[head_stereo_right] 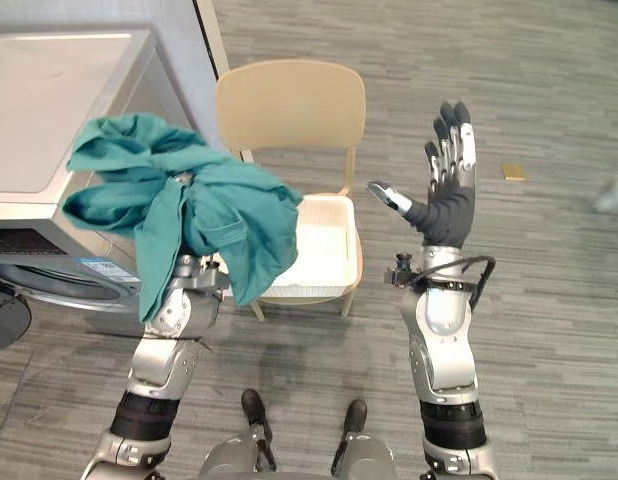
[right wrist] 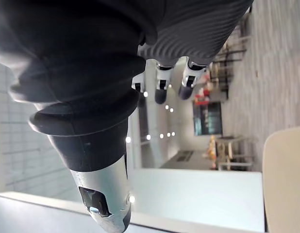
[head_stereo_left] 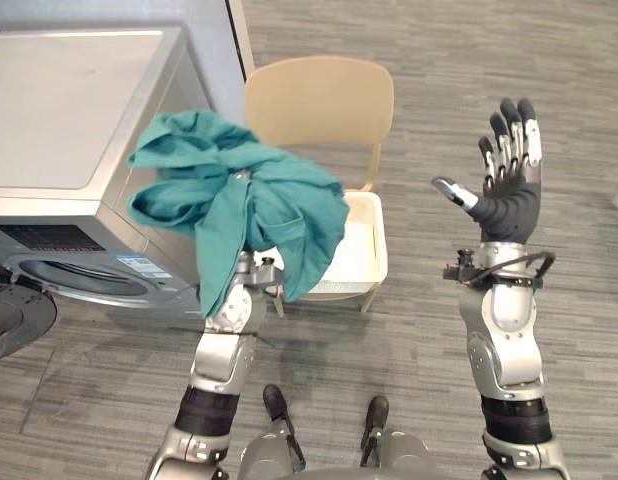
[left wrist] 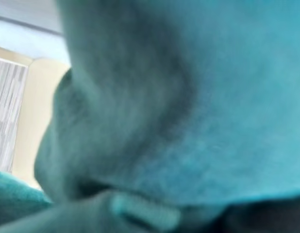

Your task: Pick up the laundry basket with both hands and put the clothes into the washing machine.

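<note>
Over grey floor (head_stereo_left: 439, 60) beside the washing machine (head_stereo_left: 79, 120), teal clothes (head_stereo_left: 249, 200) draped my left hand (head_stereo_left: 253, 266), grip untellable; farther right, my right hand (head_stereo_left: 509, 195) spread empty.

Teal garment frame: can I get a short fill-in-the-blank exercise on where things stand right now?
1. The crumpled teal cloth garment is held up on the robot's ____ arm.
2. The white plastic laundry basket sits on the seat of a beige ____.
3. The right hand is raised with its fingers straight and holds ____.
Missing words: left; chair; nothing.
</note>
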